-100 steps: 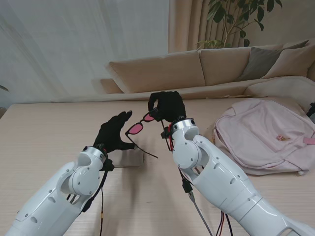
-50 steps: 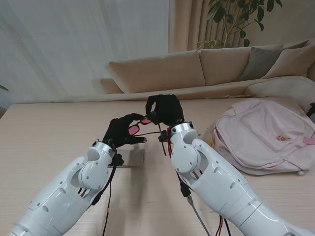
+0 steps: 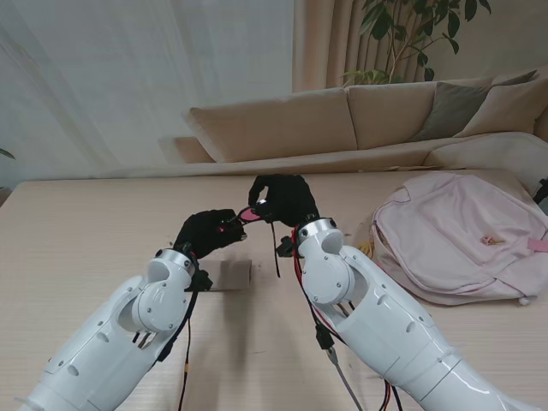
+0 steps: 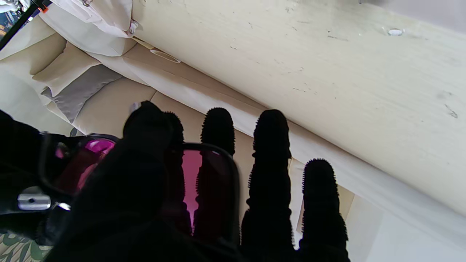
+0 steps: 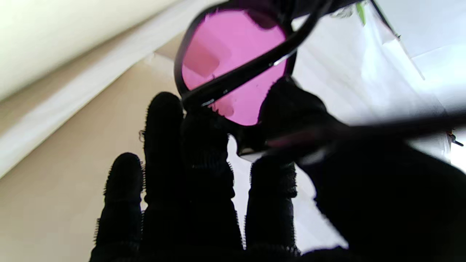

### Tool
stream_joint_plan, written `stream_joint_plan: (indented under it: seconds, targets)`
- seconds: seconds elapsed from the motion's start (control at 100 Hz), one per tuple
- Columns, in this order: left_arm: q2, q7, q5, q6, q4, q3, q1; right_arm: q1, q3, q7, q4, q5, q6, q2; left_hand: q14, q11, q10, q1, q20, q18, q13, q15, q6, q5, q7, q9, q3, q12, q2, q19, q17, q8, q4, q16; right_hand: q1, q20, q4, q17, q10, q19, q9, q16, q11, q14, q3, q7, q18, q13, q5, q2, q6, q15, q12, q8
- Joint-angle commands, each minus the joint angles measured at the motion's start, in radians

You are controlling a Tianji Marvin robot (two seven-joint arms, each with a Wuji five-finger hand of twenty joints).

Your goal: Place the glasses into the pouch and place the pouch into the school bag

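The glasses [image 3: 249, 213], black-framed with pink lenses, are held in the air between both hands over the middle of the table. My left hand [image 3: 208, 232] pinches one lens, thumb on one side and fingers [image 4: 269, 163] behind it, as the left wrist view shows on the glasses [image 4: 191, 171]. My right hand [image 3: 282, 198] grips the other end of the frame; its wrist view shows the pink lens [image 5: 233, 62] above the fingers [image 5: 164, 145]. One temple hangs down open. The beige pouch [image 3: 229, 274] lies on the table under the hands, partly hidden by my left arm. The pink school bag [image 3: 462, 235] lies at the right.
A beige sofa [image 3: 342, 120] runs along the table's far edge, with a plant behind it. Cables hang from both wrists. The light wooden table [image 3: 77, 231] extends to the left of my left arm.
My left hand moved up to the glasses and closed its fingers on one lens. The right hand shifted slightly left with the glasses, and one temple now hangs straight down.
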Motion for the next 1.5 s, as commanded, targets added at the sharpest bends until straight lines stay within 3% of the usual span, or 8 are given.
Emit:
stream_joint_plan:
  seconds: [0.0, 0.16, 0.6, 0.84, 1.03, 1.14, 1.25, 1.49]
  targets:
    - [0.005, -0.038, 0.007, 0.000, -0.032, -0.006, 0.004, -0.012, 0.006, 0.054, -0.032, 0.021, -0.007, 0.022, 0.023, 0.046, 0.016, 0.061, 0.028, 0.021, 0.031, 0.047, 0.010, 0.041, 0.019, 0.038, -0.063, -0.039, 0.084, 0.050, -0.013, 0.008, 0.029, 0.027, -0.058, -0.023, -0.029, -0.064, 0.020, -0.022, -0.119, 0.036, -0.040, -0.066, -0.028, -0.050, -0.036, -0.072, -0.099, 0.041, 0.005, -0.030, -0.035, -0.016]
    - [0.007, -0.059, 0.001, 0.016, -0.042, -0.007, 0.002, -0.024, 0.035, 0.130, -0.063, 0.052, -0.040, 0.045, 0.049, 0.071, 0.047, 0.097, 0.047, 0.019, 0.015, 0.075, 0.057, 0.033, 0.027, 0.036, -0.089, -0.004, 0.134, 0.088, -0.009, 0.057, 0.021, 0.051, -0.178, -0.071, 0.185, -0.176, -0.032, -0.068, -0.414, 0.069, -0.056, -0.093, -0.067, -0.181, -0.089, -0.280, -0.296, 0.172, 0.022, -0.096, -0.111, 0.116]
    - [0.028, -0.116, 0.046, 0.003, -0.054, -0.017, 0.009, -0.073, 0.143, 0.238, -0.142, 0.135, -0.134, 0.082, 0.050, 0.238, 0.052, 0.126, 0.105, -0.007, 0.019, 0.248, 0.033, -0.010, 0.052, 0.038, -0.167, 0.207, 0.191, 0.192, 0.012, 0.219, 0.022, 0.238, -0.278, -0.136, 0.190, -0.215, -0.114, -0.296, -0.736, 0.046, -0.138, -0.174, -0.170, -0.173, -0.130, -0.522, -0.570, 0.241, -0.048, -0.195, -0.140, 0.095]
    - [0.041, -0.124, 0.113, -0.047, -0.059, -0.028, 0.018, -0.057, 0.211, 0.358, -0.125, 0.036, -0.192, 0.132, 0.033, 0.226, 0.033, 0.119, 0.108, -0.016, 0.015, 0.238, 0.010, -0.011, 0.047, 0.036, -0.182, 0.218, 0.194, 0.198, 0.013, 0.229, 0.025, 0.250, -0.152, -0.094, 0.209, -0.214, -0.155, -0.325, -0.785, -0.002, -0.203, -0.218, -0.068, -0.222, -0.126, -0.566, -0.615, 0.202, -0.028, -0.296, -0.167, 0.029]
    - [0.043, -0.117, 0.138, -0.073, -0.071, -0.036, 0.022, -0.045, 0.223, 0.464, -0.105, -0.086, -0.215, 0.173, 0.027, 0.219, 0.029, 0.118, 0.108, -0.019, 0.018, 0.232, 0.010, -0.009, 0.042, 0.038, -0.186, 0.220, 0.194, 0.197, 0.014, 0.230, 0.029, 0.251, -0.097, -0.116, 0.202, -0.223, -0.215, -0.426, -0.998, -0.048, -0.224, -0.257, -0.035, -0.232, -0.117, -0.643, -0.859, 0.103, -0.013, -0.387, -0.185, -0.015]
    - [0.046, -0.118, 0.153, -0.085, -0.081, -0.036, 0.021, -0.044, 0.213, 0.525, -0.120, -0.121, -0.205, 0.190, 0.024, 0.219, 0.027, 0.117, 0.107, -0.021, 0.020, 0.230, 0.012, -0.012, 0.042, 0.039, -0.189, 0.222, 0.197, 0.195, 0.016, 0.232, 0.029, 0.252, -0.091, -0.098, 0.187, -0.228, -0.226, -0.500, -1.019, -0.068, -0.344, -0.263, -0.054, -0.459, -0.117, -0.688, -0.876, 0.058, 0.019, -0.422, -0.248, -0.114]
    - [0.049, -0.125, 0.170, -0.095, -0.086, -0.029, 0.013, -0.039, 0.189, 0.560, -0.143, -0.170, -0.182, 0.201, 0.013, 0.222, 0.017, 0.114, 0.106, -0.024, 0.021, 0.231, 0.009, -0.021, 0.043, 0.035, -0.195, 0.227, 0.204, 0.195, 0.020, 0.237, 0.030, 0.255, -0.116, -0.033, 0.166, -0.230, -0.222, -0.534, -1.015, -0.074, -0.421, -0.262, -0.064, -0.673, -0.112, -0.701, -0.872, 0.020, 0.046, -0.431, -0.268, 0.019]
    - [0.055, -0.151, 0.204, -0.104, -0.081, 0.009, -0.024, -0.032, 0.105, 0.549, -0.197, -0.231, -0.062, 0.195, 0.000, 0.262, 0.011, 0.119, 0.115, -0.038, 0.047, 0.313, 0.016, -0.037, 0.051, 0.033, -0.225, 0.262, 0.225, 0.219, 0.052, 0.235, 0.038, 0.309, -0.149, -0.030, 0.165, -0.229, -0.201, -0.542, -1.017, -0.069, -0.400, -0.255, -0.077, -0.680, -0.106, -0.700, -0.868, 0.018, 0.106, -0.420, -0.260, 0.135]
